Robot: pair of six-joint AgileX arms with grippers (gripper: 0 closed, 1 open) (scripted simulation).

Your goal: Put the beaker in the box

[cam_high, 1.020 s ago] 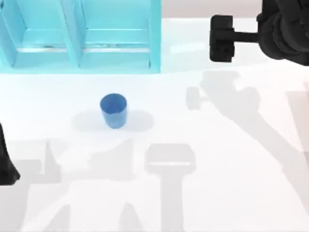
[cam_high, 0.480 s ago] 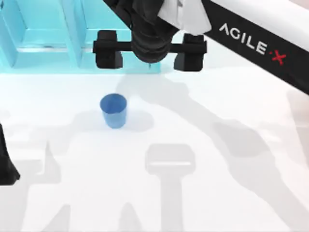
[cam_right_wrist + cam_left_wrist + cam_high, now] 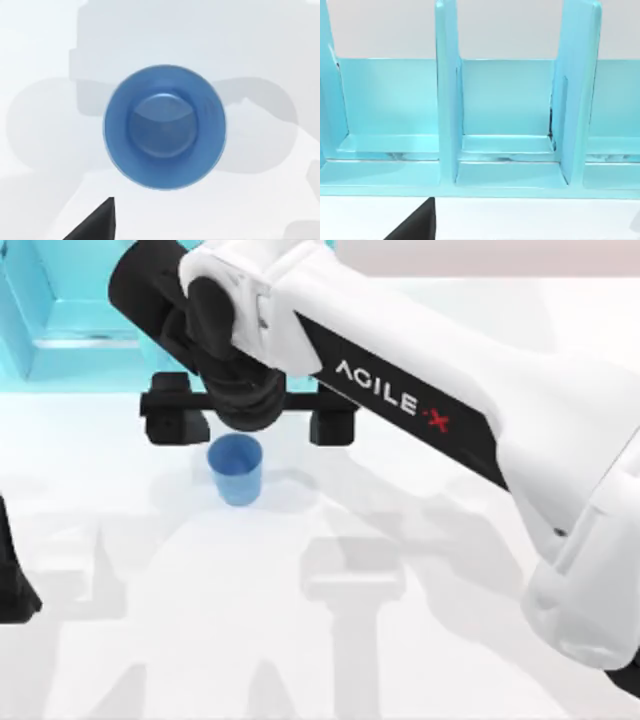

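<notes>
The beaker (image 3: 238,472) is a small blue cup standing upright on the white table, left of centre; the right wrist view looks straight down into the beaker (image 3: 165,127). My right gripper (image 3: 255,422) hangs over its far rim, open wide, with one black finger on each side and well clear of the cup. The box (image 3: 60,350) is a light blue rack with upright dividers at the far left of the table, just behind the gripper. The left wrist view faces the box (image 3: 447,100) and its open compartments. My left arm (image 3: 10,585) stays parked at the left edge.
The white and black right arm (image 3: 480,430) stretches across the table from the right side and covers part of the box. Bare table lies in front of the cup and to the right.
My right arm has swung from the far right corner leftward across the table, and its open gripper now sits above the beaker. The cup and the left arm have not moved.
</notes>
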